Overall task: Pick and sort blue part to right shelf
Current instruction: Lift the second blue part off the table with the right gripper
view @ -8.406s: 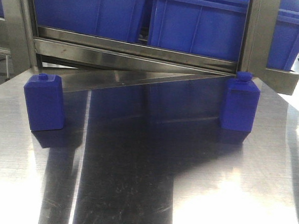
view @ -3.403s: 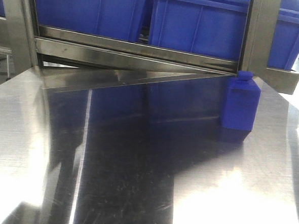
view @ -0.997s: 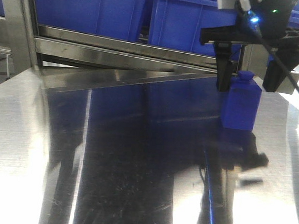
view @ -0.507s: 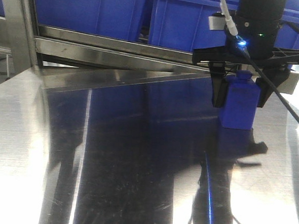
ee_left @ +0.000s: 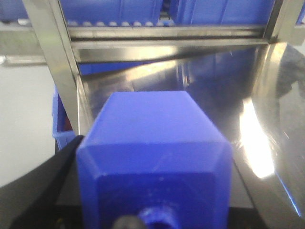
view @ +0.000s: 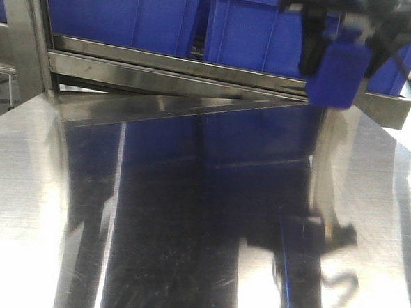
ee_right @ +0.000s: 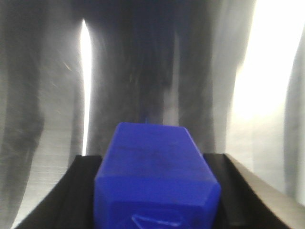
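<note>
Up at the top right of the front view, the blue part (view: 339, 77) hangs clear of the table (view: 187, 230). It is clamped in the right gripper (view: 341, 52), whose black fingers (view: 309, 52) press on its two sides. The part is blurred and sits in front of the steel front rail (view: 182, 74) of the right shelf (view: 20, 38), just below the blue crates (view: 262, 32). From the right wrist, the same part fills the gap between the fingers, with the shiny table beneath it. The left gripper (ee_left: 155, 162) grips a twin blue part (ee_left: 152, 138), whose knob (ee_left: 155, 219) is turned toward the wrist camera. Beyond the twin lie the table and the shelf's frame.
</note>
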`<state>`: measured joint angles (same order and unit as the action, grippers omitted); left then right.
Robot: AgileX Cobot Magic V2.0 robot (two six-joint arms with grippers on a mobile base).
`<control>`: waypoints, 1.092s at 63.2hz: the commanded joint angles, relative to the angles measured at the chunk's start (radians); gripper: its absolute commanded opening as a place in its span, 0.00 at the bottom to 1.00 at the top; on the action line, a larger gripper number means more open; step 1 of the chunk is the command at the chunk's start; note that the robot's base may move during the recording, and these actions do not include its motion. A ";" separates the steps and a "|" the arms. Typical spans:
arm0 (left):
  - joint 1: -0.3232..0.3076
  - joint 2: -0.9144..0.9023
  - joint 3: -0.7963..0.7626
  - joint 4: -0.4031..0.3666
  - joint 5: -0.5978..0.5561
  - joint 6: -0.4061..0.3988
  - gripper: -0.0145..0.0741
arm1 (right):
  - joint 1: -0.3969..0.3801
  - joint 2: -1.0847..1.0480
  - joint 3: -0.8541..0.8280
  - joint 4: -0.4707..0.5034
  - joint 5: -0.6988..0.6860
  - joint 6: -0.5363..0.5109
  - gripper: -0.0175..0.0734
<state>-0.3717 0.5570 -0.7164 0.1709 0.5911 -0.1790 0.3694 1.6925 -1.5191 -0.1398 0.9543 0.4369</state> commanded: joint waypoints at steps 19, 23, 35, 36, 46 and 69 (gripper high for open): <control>-0.008 -0.240 0.160 0.019 -0.181 -0.011 0.48 | -0.002 -0.369 0.241 -0.078 -0.216 -0.120 0.50; -0.008 -0.284 0.183 0.019 -0.179 -0.011 0.48 | -0.002 -0.424 0.301 -0.078 -0.250 -0.129 0.50; -0.008 -0.423 0.224 0.016 -0.156 -0.011 0.48 | -0.002 -0.597 0.499 -0.078 -0.356 -0.172 0.50; -0.008 -0.431 0.226 0.016 -0.156 -0.011 0.48 | -0.002 -0.609 0.516 -0.078 -0.366 -0.175 0.50; -0.008 -0.473 0.227 0.016 -0.152 -0.011 0.48 | -0.002 -0.755 0.702 -0.078 -0.482 -0.207 0.50; -0.008 -0.474 0.227 0.016 -0.152 -0.011 0.48 | -0.002 -1.188 0.994 -0.080 -0.641 -0.233 0.50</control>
<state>-0.3717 0.0716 -0.4635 0.1827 0.5245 -0.1790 0.3694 0.5916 -0.5174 -0.1971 0.4202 0.2187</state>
